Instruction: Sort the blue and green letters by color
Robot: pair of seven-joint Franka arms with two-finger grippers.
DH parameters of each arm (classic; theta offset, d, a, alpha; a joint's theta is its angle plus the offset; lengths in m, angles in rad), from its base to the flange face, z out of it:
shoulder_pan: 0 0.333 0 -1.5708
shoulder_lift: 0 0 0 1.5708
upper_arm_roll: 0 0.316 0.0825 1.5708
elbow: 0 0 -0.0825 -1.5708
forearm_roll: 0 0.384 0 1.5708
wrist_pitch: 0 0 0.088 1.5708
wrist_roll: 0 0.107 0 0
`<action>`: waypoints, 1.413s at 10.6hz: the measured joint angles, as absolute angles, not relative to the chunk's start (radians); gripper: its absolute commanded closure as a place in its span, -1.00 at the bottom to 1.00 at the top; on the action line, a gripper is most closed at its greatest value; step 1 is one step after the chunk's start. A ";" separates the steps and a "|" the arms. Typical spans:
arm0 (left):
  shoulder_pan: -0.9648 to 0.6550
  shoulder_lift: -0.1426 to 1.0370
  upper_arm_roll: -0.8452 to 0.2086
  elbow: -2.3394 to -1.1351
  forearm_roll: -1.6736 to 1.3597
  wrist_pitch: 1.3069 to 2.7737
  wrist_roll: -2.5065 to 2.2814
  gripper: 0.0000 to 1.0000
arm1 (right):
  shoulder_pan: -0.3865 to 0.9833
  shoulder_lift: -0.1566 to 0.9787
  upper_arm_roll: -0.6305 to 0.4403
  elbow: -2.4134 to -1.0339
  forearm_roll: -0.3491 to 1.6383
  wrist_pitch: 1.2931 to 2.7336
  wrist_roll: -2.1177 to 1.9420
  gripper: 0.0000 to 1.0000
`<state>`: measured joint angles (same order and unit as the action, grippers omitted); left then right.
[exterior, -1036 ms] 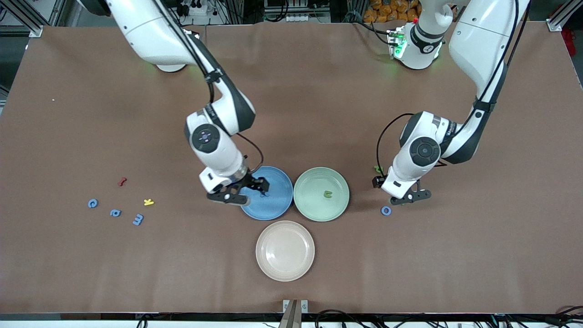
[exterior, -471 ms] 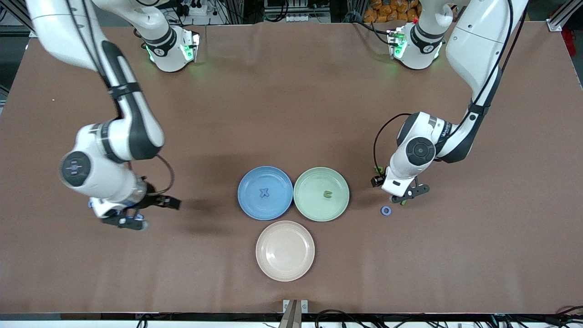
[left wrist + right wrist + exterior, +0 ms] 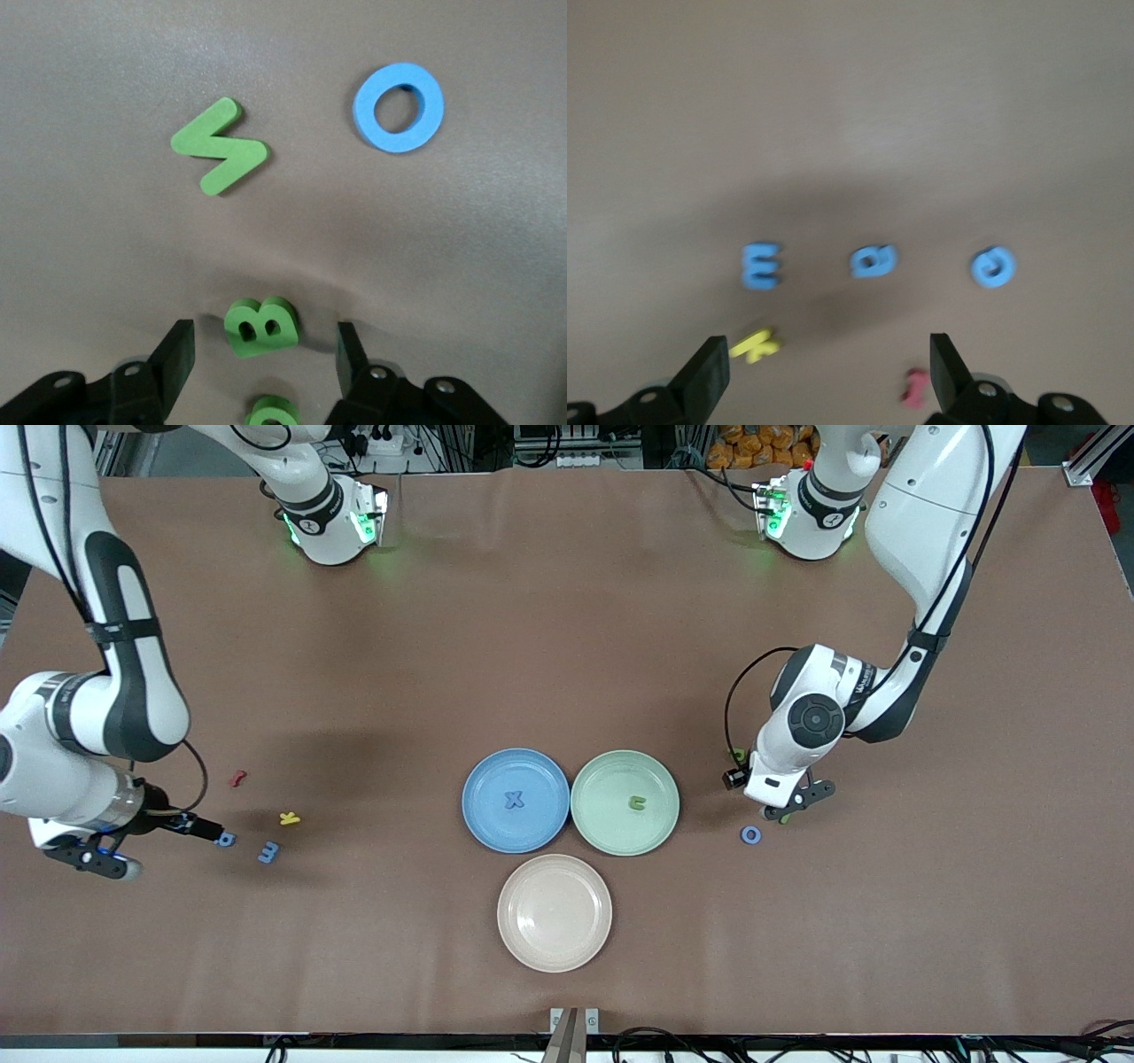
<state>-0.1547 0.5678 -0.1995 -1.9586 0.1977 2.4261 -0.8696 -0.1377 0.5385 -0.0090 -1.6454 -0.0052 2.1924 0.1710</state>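
Letters look like light, stiff foam, so I'd pinch across the flat sides. Right gripper (image 3: 146, 841) hangs open over the blue letters (image 3: 873, 262) at its end of the table; left gripper (image 3: 263, 354) sits open astride the green B (image 3: 260, 326), blue O (image 3: 751, 834) just beside.

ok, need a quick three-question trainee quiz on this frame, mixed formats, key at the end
1. True or false: the blue X lies on the blue plate.
2. The left gripper is open over which letter? A) a blue O B) the green B C) a yellow K
3. Fill in: the right wrist view, with the right gripper open, shows ___ blue letters on the table.

Key: 1 true; 2 B; 3 three.
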 measured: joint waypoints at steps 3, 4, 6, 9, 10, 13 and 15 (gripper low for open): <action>-0.153 0.578 -0.198 -1.959 0.198 2.442 -0.891 -0.07 | -0.191 0.598 -0.008 -1.650 -0.005 2.301 0.076 -1.00; -0.153 0.578 -0.198 -1.959 0.198 2.447 -0.905 0.35 | -0.191 0.623 -0.007 -1.653 -0.005 2.344 0.055 -1.00; -0.153 0.578 -0.198 -1.956 0.198 2.454 -0.911 1.00 | -0.190 0.666 0.000 -1.659 -0.005 2.404 -0.007 -1.00; -0.153 0.577 -0.198 -1.952 0.198 2.455 -0.921 1.00 | -0.188 0.681 0.008 -1.663 -0.005 2.421 -0.035 -1.00; -0.154 0.577 -0.199 -1.948 0.198 2.458 -0.926 1.00 | -0.188 0.681 0.008 -1.676 -0.005 2.439 -0.035 -1.00; -0.168 0.555 -0.230 -1.891 0.198 2.464 -0.953 1.00 | -0.188 0.684 0.008 -1.748 -0.005 2.523 -0.036 -1.00; -0.218 0.547 -0.250 -1.823 0.198 2.463 -1.015 1.00 | -0.188 0.684 0.009 -1.770 -0.005 2.535 -0.036 -0.95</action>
